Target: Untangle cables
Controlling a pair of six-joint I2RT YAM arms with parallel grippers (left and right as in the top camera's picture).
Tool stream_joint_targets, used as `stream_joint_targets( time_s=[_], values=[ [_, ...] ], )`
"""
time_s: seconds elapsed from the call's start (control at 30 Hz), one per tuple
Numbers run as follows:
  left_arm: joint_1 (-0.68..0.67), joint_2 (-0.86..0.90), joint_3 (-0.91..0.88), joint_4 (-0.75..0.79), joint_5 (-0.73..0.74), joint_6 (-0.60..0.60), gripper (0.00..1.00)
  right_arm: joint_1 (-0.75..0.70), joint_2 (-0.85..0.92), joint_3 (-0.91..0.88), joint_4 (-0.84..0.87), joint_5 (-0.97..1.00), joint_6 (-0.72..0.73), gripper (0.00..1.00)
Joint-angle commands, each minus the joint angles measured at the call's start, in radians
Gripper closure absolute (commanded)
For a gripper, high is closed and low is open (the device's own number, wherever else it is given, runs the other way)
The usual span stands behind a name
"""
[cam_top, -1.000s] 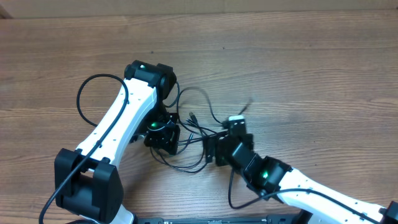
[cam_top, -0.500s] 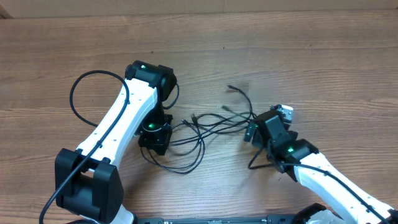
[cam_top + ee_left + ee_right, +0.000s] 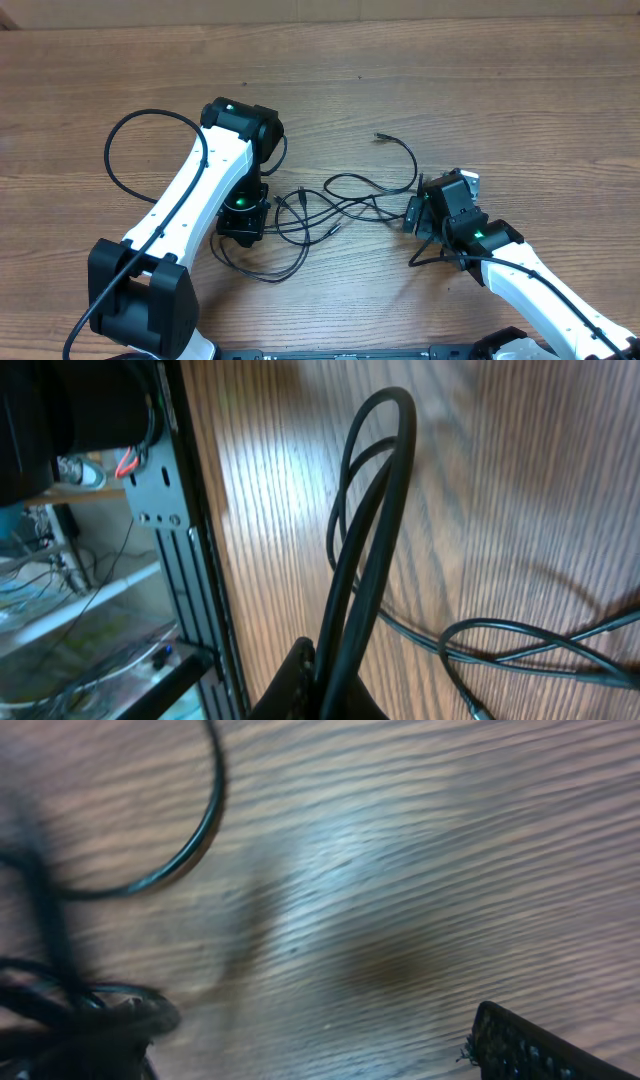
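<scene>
Overhead, left gripper [image 3: 245, 225] clamps the cables [image 3: 330, 205], right gripper [image 3: 418, 213] gapes wide; light, floppy cords, I'd judge, best pinched on a loose strand beside the crossing.

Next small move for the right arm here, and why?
Probably: bring the open right gripper onto the free strand beside it, close, then ease it rightward. The left gripper is shut on the cables at the tangle and anchors them. The crossings lie between the two arms.
</scene>
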Motion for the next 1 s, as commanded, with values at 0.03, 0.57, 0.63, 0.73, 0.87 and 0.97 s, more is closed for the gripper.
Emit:
stream_joint_targets(
  time_s=[0.03,0.57,0.63,0.73,0.87,0.97],
  values=[
    [0.002,0.002,0.012,-0.009,-0.124,-0.043,0.96,-0.007,0.001,0.0,0.004,-0.231,-0.176,0.0],
    [0.002,0.002,0.012,-0.01,-0.288,0.049,0.38,-0.006,0.001,0.0,0.035,-0.983,-0.425,0.0],
    [0.002,0.002,0.012,-0.01,-0.291,0.07,0.18,-0.006,0.001,0.0,0.035,-0.983,-0.418,0.0],
    [0.002,0.002,0.012,-0.01,-0.291,0.092,0.0,-0.006,0.001,0.0,0.036,-0.983,-0.417,0.0],
    [0.002,0.002,0.012,-0.01,-0.292,0.134,0.0,-0.006,0.001,0.0,0.042,-1.006,-0.397,0.0],
    [0.002,0.002,0.012,-0.01,-0.311,0.153,0.0,-0.006,0.001,0.0,0.048,-1.014,-0.337,0.0]
  ],
)
